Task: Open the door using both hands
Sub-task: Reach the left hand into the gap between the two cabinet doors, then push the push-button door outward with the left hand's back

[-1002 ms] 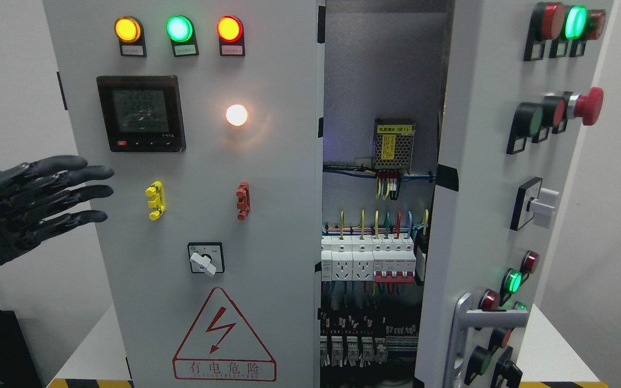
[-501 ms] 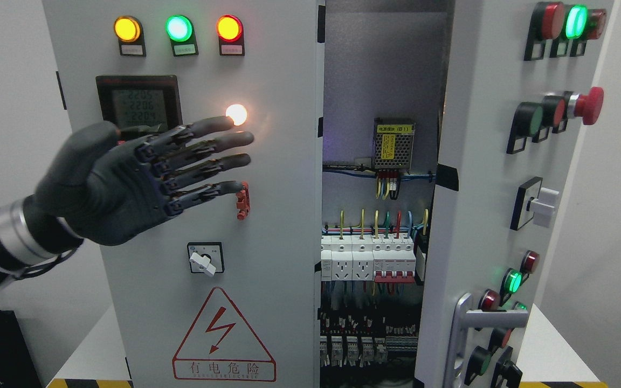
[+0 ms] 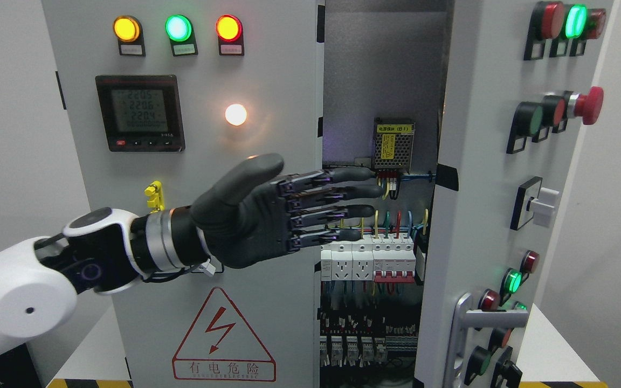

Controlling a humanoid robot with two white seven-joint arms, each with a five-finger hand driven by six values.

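A grey electrical cabinet fills the head view. Its right door (image 3: pixel 483 161) stands ajar and swung toward me, with a silver handle (image 3: pixel 464 328) low on its edge. The left door (image 3: pixel 267 81) is flush and carries lamps, a meter and a warning triangle. My left hand (image 3: pixel 337 202), dark with a white forearm, reaches across the left door from the lower left. Its fingers (image 3: pixel 351 174) are straight and spread, holding nothing, with tips over the gap between the doors. Wiring and breakers (image 3: pixel 375 258) show in that gap. My right hand is out of view.
The right door carries push buttons, a red mushroom button (image 3: pixel 591 105) and a white rotary knob (image 3: pixel 542 207) that stick out. The cabinet stands on a white table (image 3: pixel 553 345) with a yellow-black striped front edge. White walls lie on both sides.
My left hand has swept right across the left door, from its left edge to the open gap, dropping slightly. Its fingers stay spread. Neither door has moved.
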